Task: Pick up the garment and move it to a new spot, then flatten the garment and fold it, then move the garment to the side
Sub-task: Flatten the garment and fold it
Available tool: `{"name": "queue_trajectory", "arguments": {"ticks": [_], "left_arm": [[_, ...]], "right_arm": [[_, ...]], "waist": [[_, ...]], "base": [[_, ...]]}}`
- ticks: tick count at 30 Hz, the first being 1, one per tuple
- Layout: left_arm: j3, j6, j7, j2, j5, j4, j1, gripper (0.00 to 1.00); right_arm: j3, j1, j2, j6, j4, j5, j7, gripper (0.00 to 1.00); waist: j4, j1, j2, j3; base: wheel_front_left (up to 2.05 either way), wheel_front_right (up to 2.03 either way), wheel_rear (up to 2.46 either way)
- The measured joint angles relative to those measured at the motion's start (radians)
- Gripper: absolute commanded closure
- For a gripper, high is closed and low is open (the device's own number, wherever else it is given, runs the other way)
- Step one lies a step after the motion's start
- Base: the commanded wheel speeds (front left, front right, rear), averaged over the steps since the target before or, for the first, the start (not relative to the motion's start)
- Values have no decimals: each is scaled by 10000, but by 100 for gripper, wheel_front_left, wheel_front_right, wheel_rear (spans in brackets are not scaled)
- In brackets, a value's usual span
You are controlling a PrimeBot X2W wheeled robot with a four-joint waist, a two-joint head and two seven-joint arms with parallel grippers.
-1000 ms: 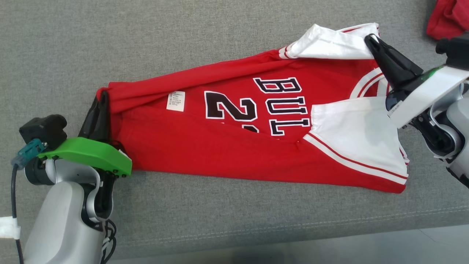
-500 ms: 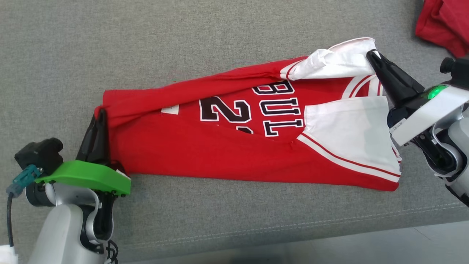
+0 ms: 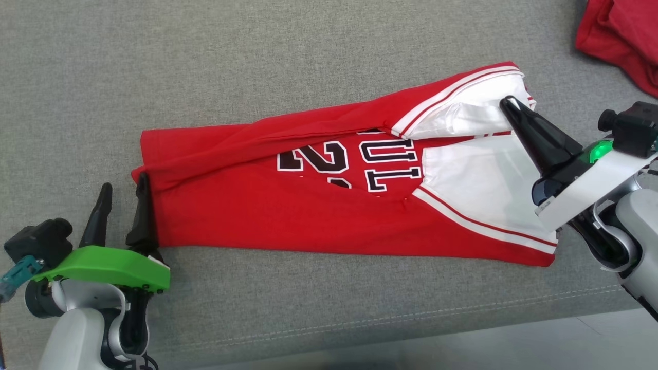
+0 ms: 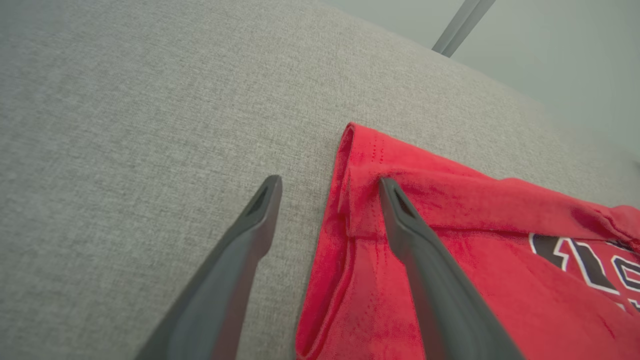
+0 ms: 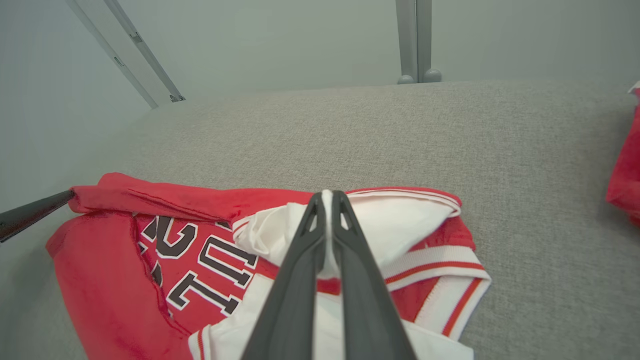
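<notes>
Left end effector just let go, wide open; right end effector still pinches the jersey sleeve, so this fold's basically laid.

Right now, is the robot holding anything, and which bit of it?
Yes. The right gripper pinches the red jersey by its white sleeve fold. The left gripper is open at the hem, holding nothing.
</notes>
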Motion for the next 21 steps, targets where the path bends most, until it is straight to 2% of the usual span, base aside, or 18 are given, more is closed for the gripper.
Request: {"name": "queue_trajectory", "arguments": {"ticks": [8, 15, 16, 17, 18, 19, 21], "left_arm": [[610, 52, -194, 130, 2, -525, 272, 0], [698, 127, -161, 211, 23, -855, 376, 0], [652, 127, -111, 207, 33, -926, 390, 0], [625, 128, -81, 203, 33, -986, 400, 0], [616, 128, -75, 203, 33, -1026, 409, 0], [616, 128, -69, 203, 33, -1058, 429, 0], [617, 132, 15, 203, 36, -1127, 460, 0]], "right_arm": [[-96, 686, 21, 0, -48, -1053, 0, 100], [161, 1075, -81, 10, 336, -1967, -4, 100], [205, 1147, -111, 10, 391, -2178, -10, 75], [217, 1202, -132, 10, 445, -2318, -12, 75], [215, 1255, -132, 8, 510, -2393, -12, 40], [209, 1306, -123, 6, 568, -2499, -12, 0], [119, 1357, -56, -21, 646, -2623, -12, 0]], "waist": [[-133, 0, 0, -232], [-326, 0, 0, -436], [-342, 0, 0, -465], [-355, 0, 0, -481], [-361, 0, 0, -491], [-365, 0, 0, -498], [-372, 0, 0, -513]], "base": [[0, 0, 0], [0, 0, 0], [0, 0, 0], [0, 0, 0], [0, 0, 0], [0, 0, 0], [0, 0, 0]]}}
